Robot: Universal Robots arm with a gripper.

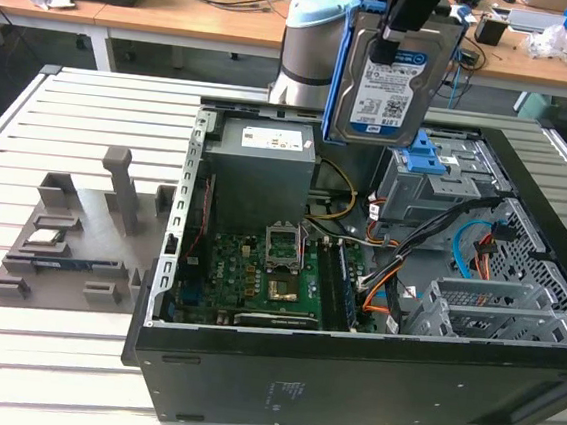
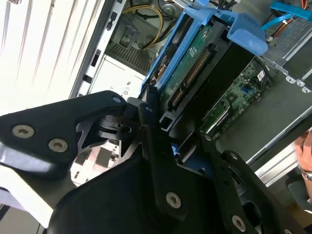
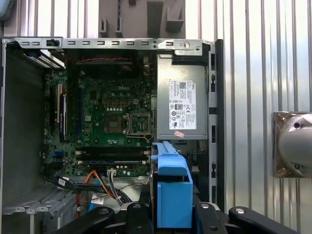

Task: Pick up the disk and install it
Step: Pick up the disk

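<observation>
Bright even light, glare washing out the slatted table [image 2: 44, 53], soft shadows

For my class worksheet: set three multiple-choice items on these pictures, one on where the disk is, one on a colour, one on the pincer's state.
1. Where is the disk?
A. flat inside the computer case
B. in the air above the open computer case
C. leaning against the case's outside

2. What colour is the frame around the disk?
A. red
B. blue
C. green

3. The pincer is
A. open, clear of the disk
B. open, around the disk
C. shut on the disk

Key: 1 B, the exterior view shows it hanging over the case; 2 B, bright blue plastic edges it; 3 C, it clamps the frame in both wrist views.
</observation>
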